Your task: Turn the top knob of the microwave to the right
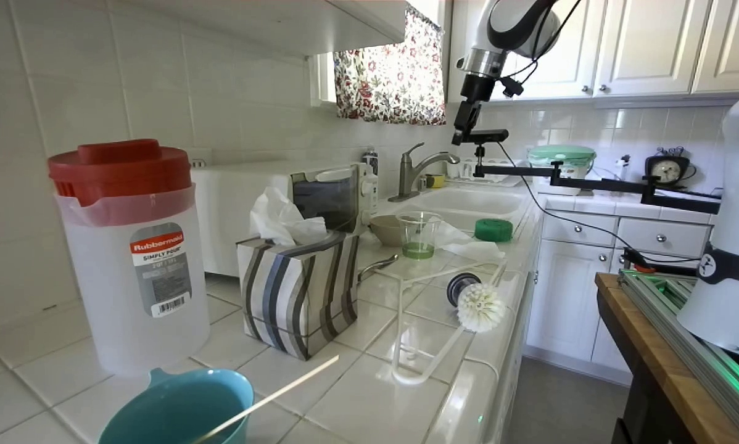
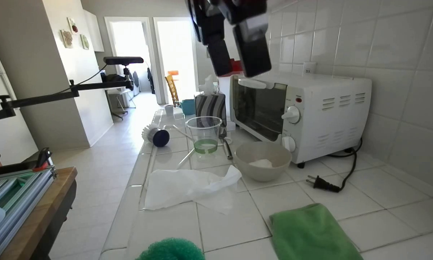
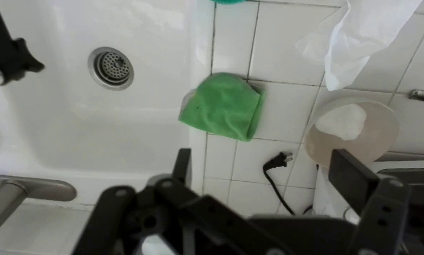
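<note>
The microwave is a white boxy oven with a dark glass door; it shows in both exterior views [image 1: 234, 216] [image 2: 332, 108]. Its white top knob [image 2: 292, 114] sits on the front panel below a red light, above a second white knob [image 2: 288, 143]. In the wrist view only part of the microwave [image 3: 334, 200] shows at the lower right; its knobs cannot be made out there. My gripper [image 3: 263, 157] is open and empty. It hangs in the air above the counter, apart from the microwave, in both exterior views [image 1: 460, 137] [image 2: 239, 69].
A beige bowl [image 2: 252, 169] stands close before the lower knob. A clear cup [image 2: 204, 135], a striped tissue box [image 1: 295, 296] and a red-lidded pitcher [image 1: 135, 271] stand nearby. A green cloth [image 3: 222, 106] lies by the sink [image 3: 155, 141]. A black plug [image 3: 277, 161] lies on the tiles.
</note>
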Motion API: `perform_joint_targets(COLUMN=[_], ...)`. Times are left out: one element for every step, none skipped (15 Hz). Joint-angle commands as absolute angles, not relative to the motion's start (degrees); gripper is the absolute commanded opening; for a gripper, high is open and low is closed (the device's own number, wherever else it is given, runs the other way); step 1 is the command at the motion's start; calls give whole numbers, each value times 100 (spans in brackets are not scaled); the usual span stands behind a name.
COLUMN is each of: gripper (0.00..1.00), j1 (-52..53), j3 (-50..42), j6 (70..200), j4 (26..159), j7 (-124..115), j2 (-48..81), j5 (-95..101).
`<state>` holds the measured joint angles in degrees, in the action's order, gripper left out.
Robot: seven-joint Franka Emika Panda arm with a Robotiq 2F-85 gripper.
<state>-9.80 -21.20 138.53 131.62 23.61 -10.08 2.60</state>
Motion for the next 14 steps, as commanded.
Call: perform_joint_targets(gripper=[100,100,100,100,100,100,100,100,100,100,100,100,100,100], j1=[-822,-797,-789,-799,-812,-833,-842,-850,-859,-861,-859,-860,-875,-900], j3=[-2071,-2011,-1948,-1875,-1813,-1756,-1706,-1660,-1607,-1557,-1499,-1439,-1391,-1363], j6=[13700,13691,13686,13666,13660,13687,13799,13886,14042,14142,14328,14470,14556,14428], j4=[12816,12764,12709,12663,12616,12582,12577,12563,12556,12551,12542,12535,12519,12667], j7=[3484,3700,3881,4002,4090,4149,4210,4219,4160,4143,4059,3926,3738,3752], j2=[-631,-554,-475,-413,-345,-286,-225,-174,-101,-51,31,101,145,-9], j5=[-569,-702,-789,-789,-780,-734,-764,-794,-714,-713,-696,-653,-527,-522])
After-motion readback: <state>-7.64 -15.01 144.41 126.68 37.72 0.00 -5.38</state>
